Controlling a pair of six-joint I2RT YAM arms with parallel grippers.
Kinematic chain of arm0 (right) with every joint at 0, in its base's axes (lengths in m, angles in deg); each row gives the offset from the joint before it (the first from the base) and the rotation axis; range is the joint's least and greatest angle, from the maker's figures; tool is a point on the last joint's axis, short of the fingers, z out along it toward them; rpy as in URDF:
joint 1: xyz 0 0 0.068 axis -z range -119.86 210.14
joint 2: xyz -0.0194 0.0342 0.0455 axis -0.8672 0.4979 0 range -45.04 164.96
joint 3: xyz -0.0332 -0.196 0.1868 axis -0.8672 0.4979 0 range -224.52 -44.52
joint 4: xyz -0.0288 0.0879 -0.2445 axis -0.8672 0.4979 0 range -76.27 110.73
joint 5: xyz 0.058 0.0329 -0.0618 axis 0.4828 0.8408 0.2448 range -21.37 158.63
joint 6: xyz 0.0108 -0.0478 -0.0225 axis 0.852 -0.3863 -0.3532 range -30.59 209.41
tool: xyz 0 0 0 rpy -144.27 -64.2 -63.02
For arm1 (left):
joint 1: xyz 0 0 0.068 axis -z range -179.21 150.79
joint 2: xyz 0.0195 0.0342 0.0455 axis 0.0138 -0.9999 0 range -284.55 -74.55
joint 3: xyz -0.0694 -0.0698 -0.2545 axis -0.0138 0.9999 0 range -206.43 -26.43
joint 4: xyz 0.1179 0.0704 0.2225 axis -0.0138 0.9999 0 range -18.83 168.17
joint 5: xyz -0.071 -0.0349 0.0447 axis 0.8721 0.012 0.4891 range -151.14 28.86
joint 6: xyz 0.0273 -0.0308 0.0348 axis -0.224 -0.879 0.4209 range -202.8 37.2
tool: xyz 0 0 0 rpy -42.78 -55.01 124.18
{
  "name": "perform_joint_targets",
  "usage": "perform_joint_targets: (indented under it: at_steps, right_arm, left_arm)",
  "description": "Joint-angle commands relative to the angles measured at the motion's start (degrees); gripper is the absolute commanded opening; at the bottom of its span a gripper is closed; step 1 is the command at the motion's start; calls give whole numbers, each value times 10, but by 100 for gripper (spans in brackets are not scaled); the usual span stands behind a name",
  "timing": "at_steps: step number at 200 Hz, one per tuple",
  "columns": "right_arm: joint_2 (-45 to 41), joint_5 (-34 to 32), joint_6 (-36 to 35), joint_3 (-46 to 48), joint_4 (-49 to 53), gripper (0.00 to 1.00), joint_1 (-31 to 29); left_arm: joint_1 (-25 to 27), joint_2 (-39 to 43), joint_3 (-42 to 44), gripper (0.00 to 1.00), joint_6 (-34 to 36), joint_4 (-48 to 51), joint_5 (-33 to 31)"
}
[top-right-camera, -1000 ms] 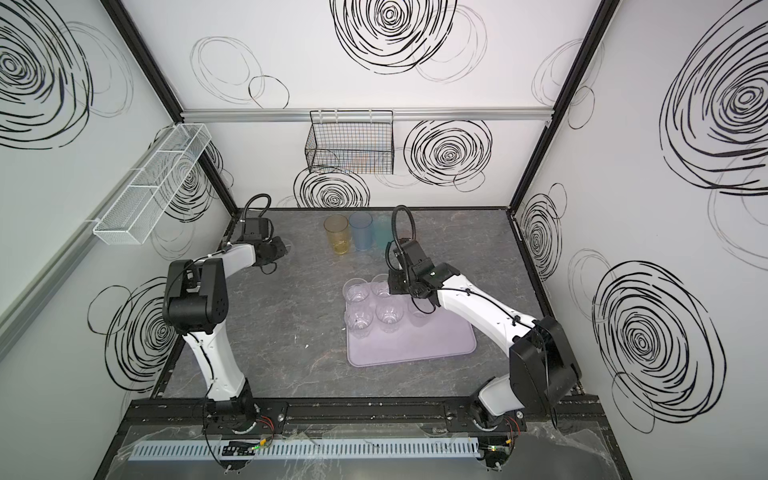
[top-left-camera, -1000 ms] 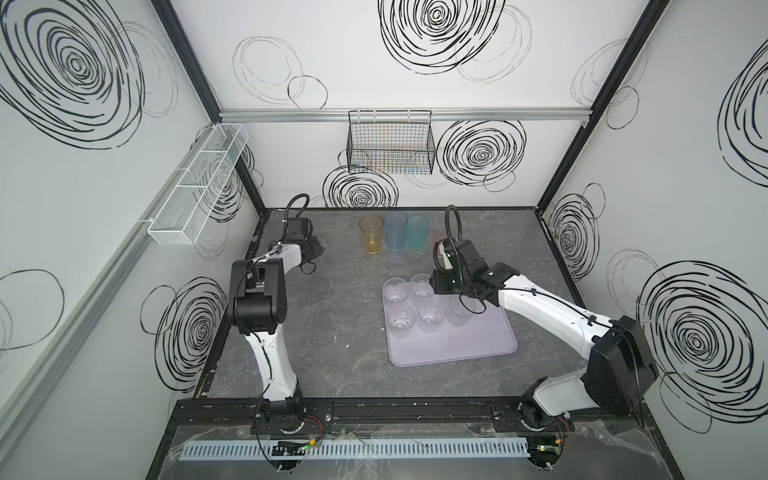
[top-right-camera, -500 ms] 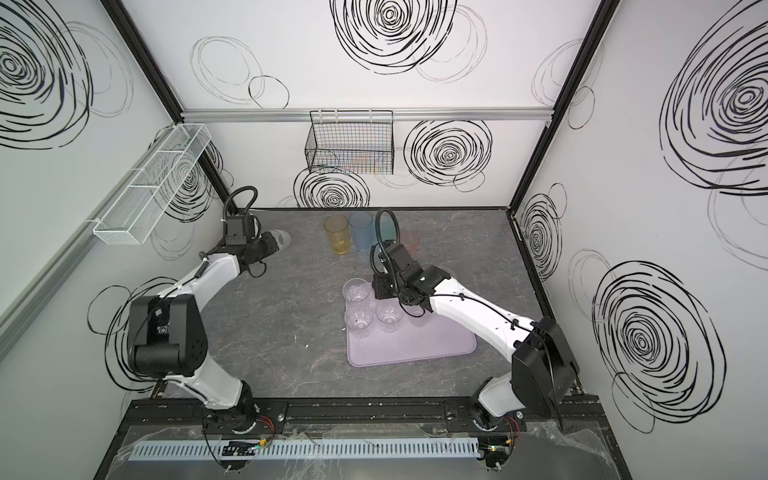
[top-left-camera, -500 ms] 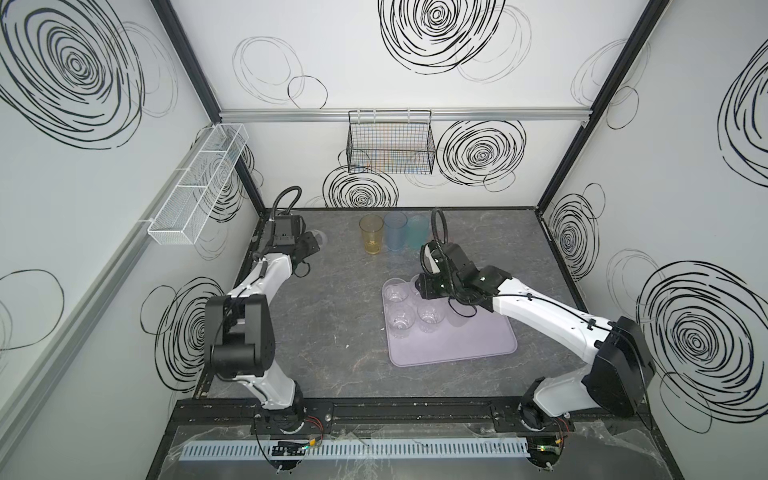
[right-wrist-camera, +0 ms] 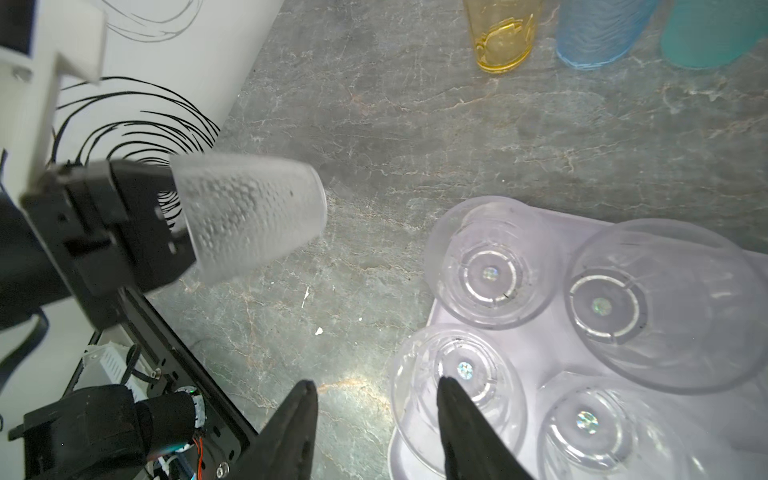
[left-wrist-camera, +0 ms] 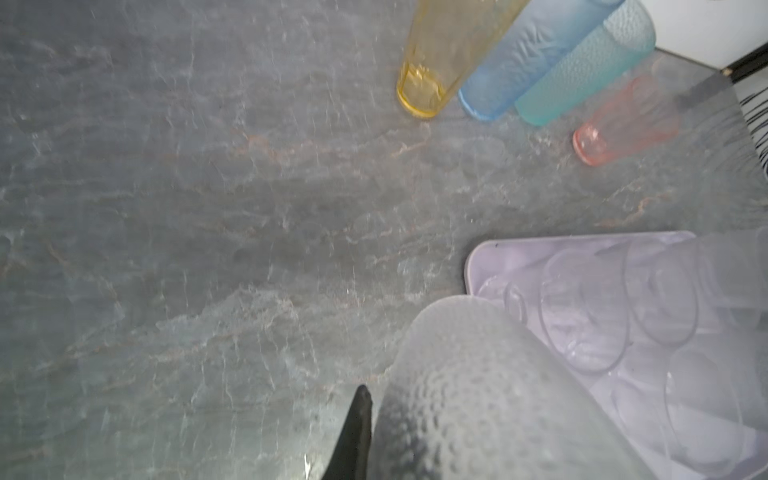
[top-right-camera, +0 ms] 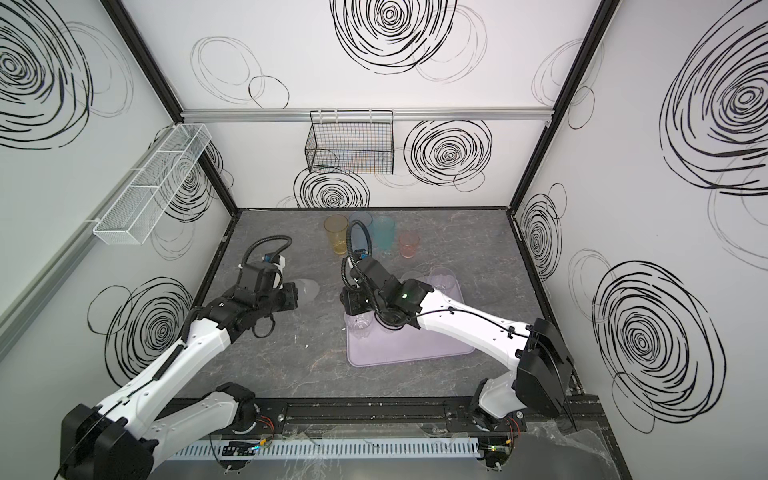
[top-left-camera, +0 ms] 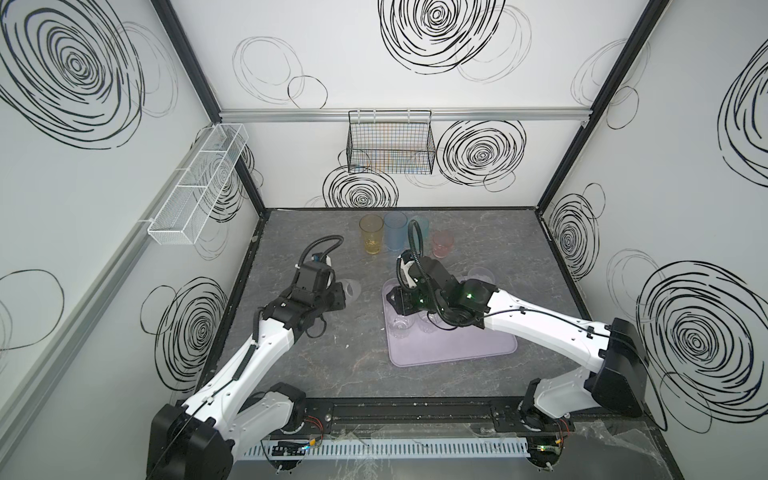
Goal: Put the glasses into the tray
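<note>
**Frosted glass carried sideways toward a crowded tray corner**

The tray (top-left-camera: 457,345) is bare on its near half, so the risk sits further in. The right gripper (right-wrist-camera: 376,384), jaws apart and empty, hangs over the clear glasses (right-wrist-camera: 490,274) packed at the tray's left end, where an incoming glass could strike it. The left gripper (top-right-camera: 295,294) is clamped on the frosted glass (right-wrist-camera: 249,212), held on its side above the table (top-left-camera: 332,365), just left of the tray and apart from it. Set down tilted, it could roll or knock a neighbour. Farthest back, four tinted glasses (top-left-camera: 371,239) stand on the table, outside the tray.
</note>
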Motion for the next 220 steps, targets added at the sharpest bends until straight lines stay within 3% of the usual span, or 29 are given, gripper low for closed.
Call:
perform_joint_targets:
  at_steps: [1, 39, 82, 105, 109, 140, 188, 220]
  right_arm:
    - [24, -18, 23, -22, -17, 54, -41]
    - [51, -8, 41, -1, -29, 55, -57]
    - [70, -20, 47, 0, -19, 55, -59]
    - [80, -19, 42, 5, -24, 55, -57]
    - [83, -19, 41, 4, -24, 55, -56]
    - [112, -12, 35, -16, -23, 56, -44]
    - [151, 2, 26, -40, -33, 56, -31]
    - [174, 12, 21, -62, -38, 55, -32]
  left_arm:
    - [25, 5, 23, 0, -29, 28, -25]
    - [89, -27, 50, 2, -54, 9, -37]
    - [111, -78, 78, 2, -73, -41, -20]
    - [109, -82, 72, 2, -68, -43, -24]
    - [109, -82, 71, 8, -67, -44, -25]
    - [97, -93, 69, 23, -53, -46, -21]
    - [71, -89, 56, 25, -35, -40, 4]
    - [61, -45, 31, 33, -36, -24, 22]
